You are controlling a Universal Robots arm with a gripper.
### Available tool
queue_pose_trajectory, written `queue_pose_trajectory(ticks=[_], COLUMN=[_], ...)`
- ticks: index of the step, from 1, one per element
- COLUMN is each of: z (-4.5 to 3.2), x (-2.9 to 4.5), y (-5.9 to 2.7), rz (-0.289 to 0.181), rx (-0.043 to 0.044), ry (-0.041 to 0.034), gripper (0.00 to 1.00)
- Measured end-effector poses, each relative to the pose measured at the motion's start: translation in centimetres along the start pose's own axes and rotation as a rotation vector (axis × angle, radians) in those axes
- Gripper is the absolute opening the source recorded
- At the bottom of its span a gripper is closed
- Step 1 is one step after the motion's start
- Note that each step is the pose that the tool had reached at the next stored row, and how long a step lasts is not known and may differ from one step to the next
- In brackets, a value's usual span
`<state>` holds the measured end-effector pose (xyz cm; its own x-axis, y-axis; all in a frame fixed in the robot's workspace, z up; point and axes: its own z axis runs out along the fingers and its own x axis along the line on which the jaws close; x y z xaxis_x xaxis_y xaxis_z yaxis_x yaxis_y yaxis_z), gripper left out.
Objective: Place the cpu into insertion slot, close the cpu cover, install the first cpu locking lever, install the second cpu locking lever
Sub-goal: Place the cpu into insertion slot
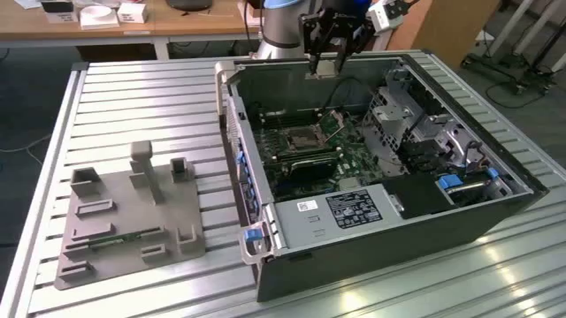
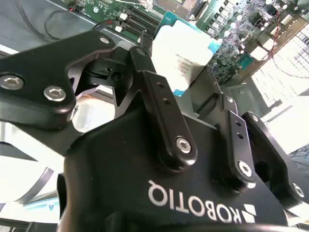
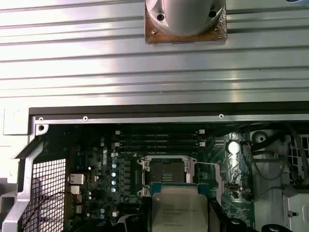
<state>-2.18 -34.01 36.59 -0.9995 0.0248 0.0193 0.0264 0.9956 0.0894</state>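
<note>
1. While the cpu (image 3: 179,207) hangs above the open computer case (image 1: 495,199), it is pinched by two opposite edges between the fingers of the gripper (image 1: 324,65). The fingers are closed only as far as the chip's width, and the chip's silver top is seen face-on in the first wrist view.
2. In the exterior view the chip is held high over the far edge of the case. It is well apart from the insertion slot (image 1: 305,139) on the motherboard (image 1: 354,159) below.
3. The step in hand is judged to be the carrying of the cpu to the slot. It is done well if the chip is kept flat and square to the slot's frame and centred over it. It should then be lowered straight, with no sliding across the contacts and no pressing.
4. The cpu cover (image 1: 339,119) appears to be raised at the slot's side toward the exterior view's right, so clearance from it should be watched.
5. The chip's underside and corner marks cannot be made out, so its orientation cannot be confirmed. The locking levers cannot be told apart from the parts around the slot. In the first wrist view one edge of the chip is cut off by the picture's border.
</note>
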Motion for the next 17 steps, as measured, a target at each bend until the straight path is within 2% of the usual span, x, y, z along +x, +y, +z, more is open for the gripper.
queue_pose_trajectory(ticks=[13,17], z=[0.00,0.01], x=[0.00,0.00], y=[0.00,0.00], rz=[0.001,0.021], rx=[0.0000,-0.0002], ry=[0.0000,-0.0019], gripper=[0.54,0.54])
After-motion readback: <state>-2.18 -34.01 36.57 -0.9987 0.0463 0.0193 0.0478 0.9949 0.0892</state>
